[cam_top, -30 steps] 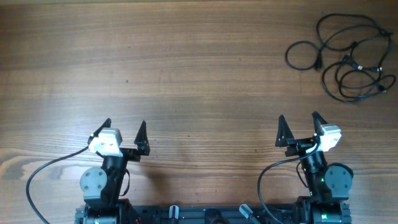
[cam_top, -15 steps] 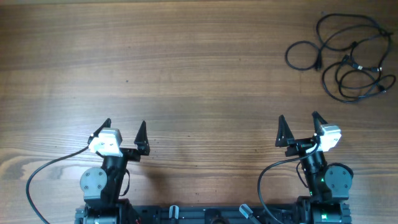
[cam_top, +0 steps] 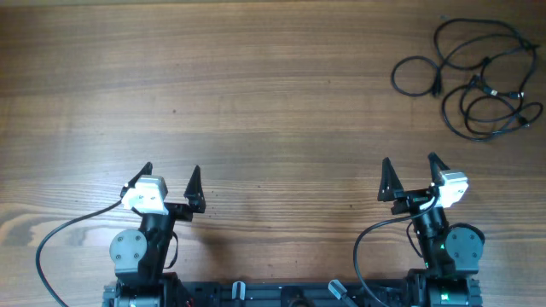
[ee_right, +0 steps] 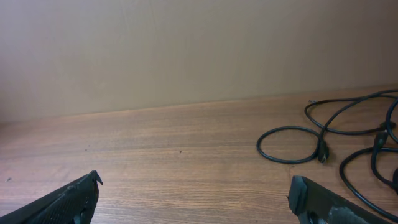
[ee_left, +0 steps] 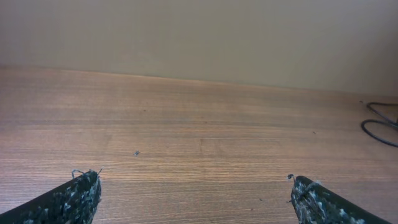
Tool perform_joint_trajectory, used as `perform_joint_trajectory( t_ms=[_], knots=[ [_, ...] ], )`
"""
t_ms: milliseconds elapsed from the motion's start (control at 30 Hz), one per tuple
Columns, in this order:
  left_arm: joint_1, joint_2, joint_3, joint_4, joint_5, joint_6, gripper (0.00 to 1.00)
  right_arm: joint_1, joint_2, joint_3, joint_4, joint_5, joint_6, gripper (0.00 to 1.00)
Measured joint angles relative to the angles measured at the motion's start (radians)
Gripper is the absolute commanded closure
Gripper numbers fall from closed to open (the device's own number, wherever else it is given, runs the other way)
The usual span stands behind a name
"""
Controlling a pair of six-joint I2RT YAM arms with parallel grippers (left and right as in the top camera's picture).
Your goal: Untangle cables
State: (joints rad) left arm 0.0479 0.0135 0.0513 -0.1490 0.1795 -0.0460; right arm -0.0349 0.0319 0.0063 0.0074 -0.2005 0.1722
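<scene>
The cables (cam_top: 478,78) are thin black cords with small plug ends, lying in a loose tangle of loops at the far right of the wooden table. They also show in the right wrist view (ee_right: 329,146), and a bit of one loop shows at the right edge of the left wrist view (ee_left: 380,124). My left gripper (cam_top: 171,186) is open and empty near the front left. My right gripper (cam_top: 411,177) is open and empty near the front right, well short of the cables.
The wooden table (cam_top: 256,94) ends at a plain beige wall (ee_right: 186,50) behind. Thicker black wires (cam_top: 68,239) run from each white wrist camera down past the front edge.
</scene>
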Motion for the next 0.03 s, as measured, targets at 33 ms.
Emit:
perform_joint_trajectory(
  t_ms=[33],
  knots=[
    [0.000,0.000,0.000,0.000,0.000,0.000,0.00,0.000,0.000,0.000,0.000,0.000,0.000,0.00]
  ],
)
